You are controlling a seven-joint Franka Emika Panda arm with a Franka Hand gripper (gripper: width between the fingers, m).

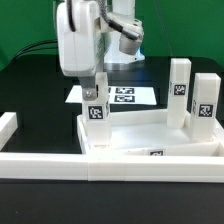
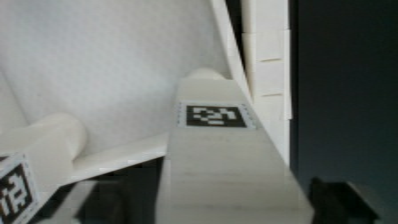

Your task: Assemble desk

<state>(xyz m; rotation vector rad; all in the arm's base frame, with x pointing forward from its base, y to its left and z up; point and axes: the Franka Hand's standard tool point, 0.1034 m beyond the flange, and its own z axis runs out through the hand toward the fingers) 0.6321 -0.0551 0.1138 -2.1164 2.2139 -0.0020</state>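
Observation:
The white desk top (image 1: 150, 135) lies on the black table with its raised rim facing up. Two white tagged legs (image 1: 180, 90) (image 1: 205, 100) stand upright at its corners on the exterior view's right. A third leg (image 1: 97, 112) stands at the corner on the exterior view's left. My gripper (image 1: 96, 98) hangs straight over that leg, one finger on each side of it. In the wrist view the leg (image 2: 222, 150) runs between my dark fingers (image 2: 347, 200), with a narrow gap at each side. The gripper (image 2: 222, 198) is open and clamps nothing.
The marker board (image 1: 122, 96) lies flat behind the desk top. A low white border wall (image 1: 110, 165) runs along the front, with another piece (image 1: 8, 125) on the exterior view's left. In the wrist view another tagged leg (image 2: 54, 140) rises from the desk top (image 2: 107, 70).

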